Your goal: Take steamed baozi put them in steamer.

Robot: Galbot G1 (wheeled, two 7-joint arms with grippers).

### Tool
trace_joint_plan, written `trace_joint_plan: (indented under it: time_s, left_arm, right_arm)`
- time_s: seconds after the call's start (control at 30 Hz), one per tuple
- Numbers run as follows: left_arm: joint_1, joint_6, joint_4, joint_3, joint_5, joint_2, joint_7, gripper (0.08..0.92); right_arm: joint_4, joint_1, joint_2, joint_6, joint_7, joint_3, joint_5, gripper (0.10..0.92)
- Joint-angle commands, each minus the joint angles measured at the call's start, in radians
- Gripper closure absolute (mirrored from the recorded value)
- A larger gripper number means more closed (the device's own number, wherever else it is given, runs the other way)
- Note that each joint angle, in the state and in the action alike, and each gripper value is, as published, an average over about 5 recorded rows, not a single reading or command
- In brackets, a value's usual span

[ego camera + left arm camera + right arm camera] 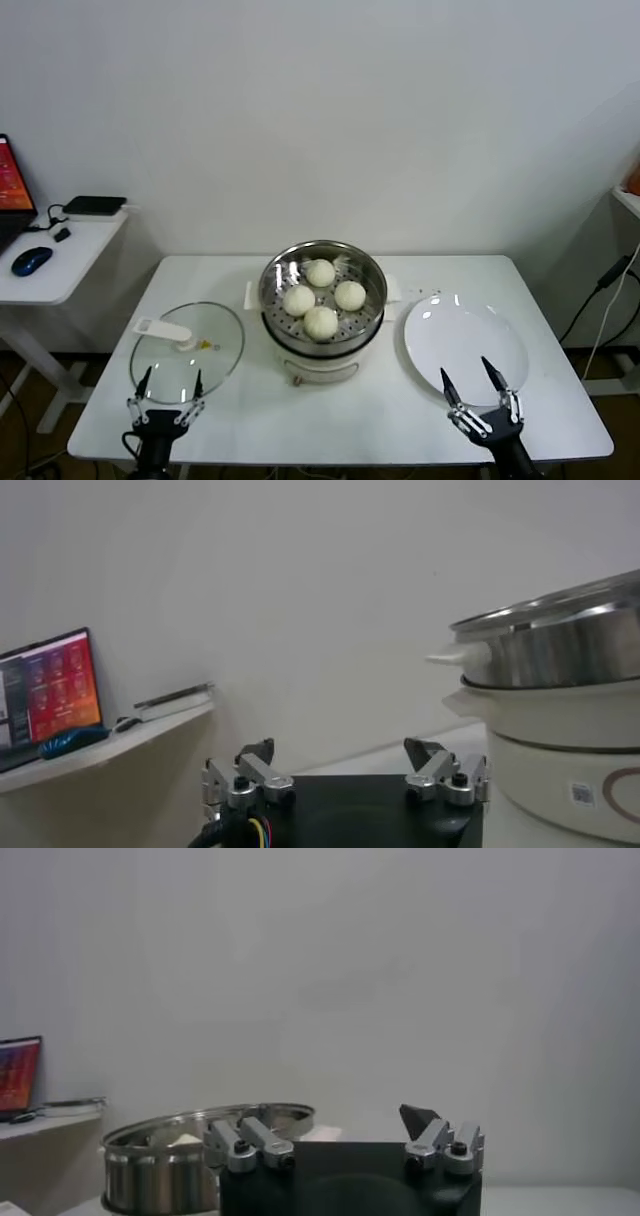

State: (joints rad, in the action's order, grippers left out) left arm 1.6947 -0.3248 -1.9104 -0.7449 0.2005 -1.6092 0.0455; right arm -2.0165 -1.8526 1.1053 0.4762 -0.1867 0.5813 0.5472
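The right gripper (478,380) hangs with fingers spread, empty, over the near rim of one white plate (440,345). The left gripper (170,384), fingers likewise apart, hangs over one glass lid (215,335). Four steamed baozi (321,322) sit inside the steamer (372,272), mid-bench (380,415). No legible writing.

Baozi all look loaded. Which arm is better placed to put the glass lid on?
Left, likely. Left pincer stands open at the glass lid, left of the steamer; right pincer, also open, is over the white plate.
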Motion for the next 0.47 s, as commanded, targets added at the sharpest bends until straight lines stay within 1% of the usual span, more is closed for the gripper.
trace_joint_plan:
  time_s: [0.03, 0.47]
  left_arm:
    - [0.004, 0.0, -0.008, 0.001, 0.001, -0.02, -0.001, 0.177]
    - [0.006, 0.001, -0.012, 0.001, 0.003, -0.023, 0.0, 0.177]
  right_arm:
    - [-0.011, -0.124, 0.097, 0.066, -0.013, 0.028, -0.04, 0.203]
    - [-0.01, -0.107, 0.101, 0.055, -0.015, 0.024, -0.041, 0.203]
